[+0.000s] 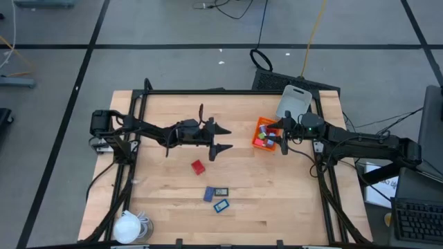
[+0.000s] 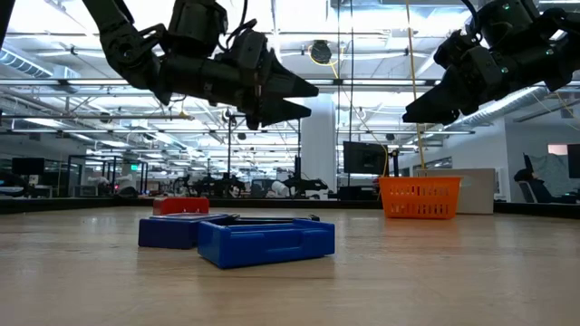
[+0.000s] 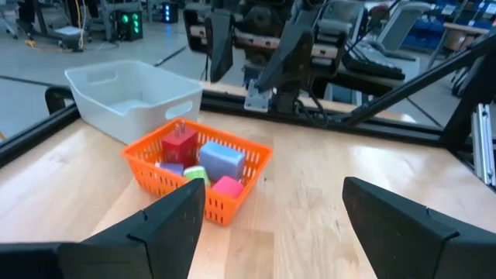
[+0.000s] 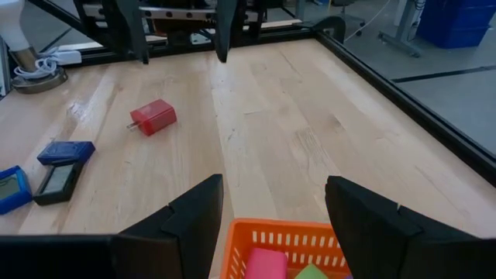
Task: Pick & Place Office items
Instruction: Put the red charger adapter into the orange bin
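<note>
Closest in the low view lie the blue flat pieces (image 2: 265,243), the red block (image 1: 198,167) behind them, all loose on the table (image 1: 277,200), evidently awaiting pickup. The orange basket (image 1: 264,133) already holds several items. The left gripper (image 1: 221,138) hovers mid-table, released and empty; the right gripper (image 1: 283,134) hangs over the basket, spread, gripping nothing.

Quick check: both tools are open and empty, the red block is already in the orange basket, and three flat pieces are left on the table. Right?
Not quite. One red block lies on the table, outside the orange basket, as the high view shows. The rest holds: left tool and right tool open and empty, three flat pieces left.
</note>
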Robot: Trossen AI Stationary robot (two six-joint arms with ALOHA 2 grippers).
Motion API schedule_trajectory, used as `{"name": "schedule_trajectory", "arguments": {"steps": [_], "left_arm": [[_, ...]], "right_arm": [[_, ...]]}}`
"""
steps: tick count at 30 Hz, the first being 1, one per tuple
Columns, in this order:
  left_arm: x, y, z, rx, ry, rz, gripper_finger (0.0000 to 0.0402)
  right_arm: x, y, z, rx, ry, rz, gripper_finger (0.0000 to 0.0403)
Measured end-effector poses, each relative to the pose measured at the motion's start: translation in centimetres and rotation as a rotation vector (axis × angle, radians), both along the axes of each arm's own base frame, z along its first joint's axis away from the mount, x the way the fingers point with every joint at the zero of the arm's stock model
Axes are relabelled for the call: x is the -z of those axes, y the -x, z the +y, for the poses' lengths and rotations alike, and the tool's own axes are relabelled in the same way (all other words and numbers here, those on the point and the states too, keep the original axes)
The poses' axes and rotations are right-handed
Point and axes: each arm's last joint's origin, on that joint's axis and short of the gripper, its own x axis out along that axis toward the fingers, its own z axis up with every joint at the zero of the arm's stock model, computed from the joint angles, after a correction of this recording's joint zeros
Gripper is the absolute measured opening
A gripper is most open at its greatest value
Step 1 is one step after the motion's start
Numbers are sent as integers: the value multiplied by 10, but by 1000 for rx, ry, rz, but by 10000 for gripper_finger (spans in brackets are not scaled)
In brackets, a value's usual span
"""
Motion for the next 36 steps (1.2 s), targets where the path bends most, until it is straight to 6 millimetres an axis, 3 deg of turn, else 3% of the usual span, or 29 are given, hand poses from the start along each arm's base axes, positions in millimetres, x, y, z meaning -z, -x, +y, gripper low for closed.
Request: {"name": "schedule_trajectory", "arguments": {"steps": [5, 10, 23, 36], "left_arm": [[3, 0, 0, 1, 5, 27, 318], [-9, 7, -1, 1, 9, 43, 326], [-58, 57, -7, 12, -17, 208, 305], [-43, 85, -11, 32, 6, 527, 322]], "right_arm": [[0, 0, 0, -1, 2, 0, 219], [0, 0, 0, 0, 2, 0, 219], [0, 0, 0, 0, 3, 0, 219], [0, 0, 0, 0, 2, -1, 219]]}}
